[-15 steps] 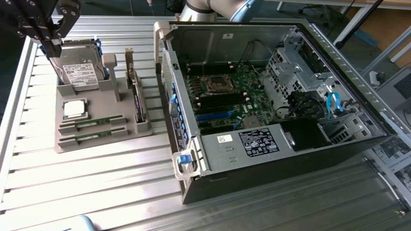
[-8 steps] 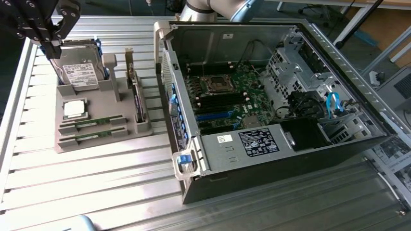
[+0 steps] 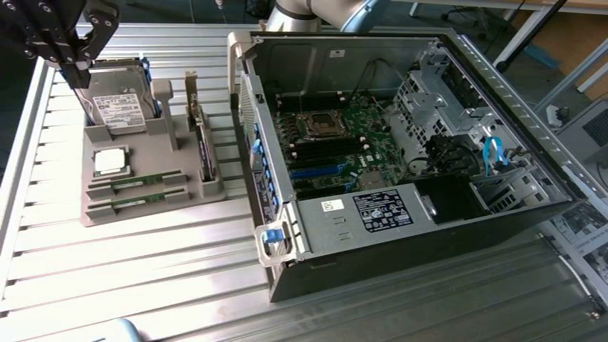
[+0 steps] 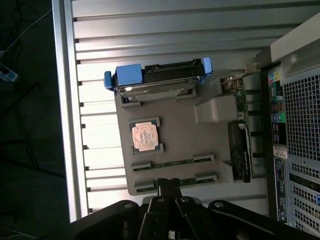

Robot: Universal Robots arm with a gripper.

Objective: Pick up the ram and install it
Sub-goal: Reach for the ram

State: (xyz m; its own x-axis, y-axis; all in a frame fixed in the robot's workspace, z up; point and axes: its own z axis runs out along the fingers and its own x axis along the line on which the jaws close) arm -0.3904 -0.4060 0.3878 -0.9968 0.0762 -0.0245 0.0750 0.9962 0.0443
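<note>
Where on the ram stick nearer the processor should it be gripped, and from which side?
Take the ram stick at mid-length, on the bare span between the two end blocks of the gray holder, coming down from above. It seems to stand on its long edge with the upper edge free, so the jaws can close across its thin flat faces. Its ends sit inside the blocks.
</note>
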